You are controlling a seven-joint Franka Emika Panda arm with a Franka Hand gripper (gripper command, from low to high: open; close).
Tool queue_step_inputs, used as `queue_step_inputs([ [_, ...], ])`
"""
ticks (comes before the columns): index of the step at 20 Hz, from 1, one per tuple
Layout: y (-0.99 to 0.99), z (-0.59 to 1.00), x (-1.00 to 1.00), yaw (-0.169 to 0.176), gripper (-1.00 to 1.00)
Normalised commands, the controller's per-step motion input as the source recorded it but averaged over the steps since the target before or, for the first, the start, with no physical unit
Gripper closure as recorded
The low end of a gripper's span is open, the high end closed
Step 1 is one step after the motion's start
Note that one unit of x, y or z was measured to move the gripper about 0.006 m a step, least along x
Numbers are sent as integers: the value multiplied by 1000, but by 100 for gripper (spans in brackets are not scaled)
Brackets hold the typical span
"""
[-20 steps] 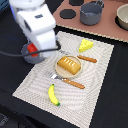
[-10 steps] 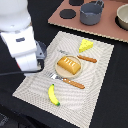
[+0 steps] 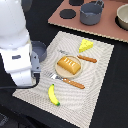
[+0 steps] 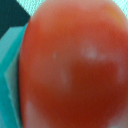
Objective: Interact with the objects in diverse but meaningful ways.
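The arm has swung toward the exterior view's left and now hides the red tomato [image 4: 70, 65] there; up close, the wrist view is filled with it. The pincer is clamped on the tomato. Bread loaf [image 3: 69, 65] sits on the plate [image 3: 58, 73], cheese wedge [image 3: 86, 45] beyond, banana [image 3: 52, 94] nearer.

Exterior view: high, angled down; wrist view: pressed against tomato [image 4: 70, 65].
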Motion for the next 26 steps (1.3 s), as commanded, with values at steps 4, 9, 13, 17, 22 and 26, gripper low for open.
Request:
queue_step_inputs([
  [4, 0, -326, 167, 0, 100],
  [9, -4, -237, 132, 0, 100],
  [13, -3, -91, 134, 0, 100],
  [17, 95, 356, 450, -5, -100],
  [22, 0, 188, 291, -5, -100],
  [26, 0, 517, 306, 1, -100],
])
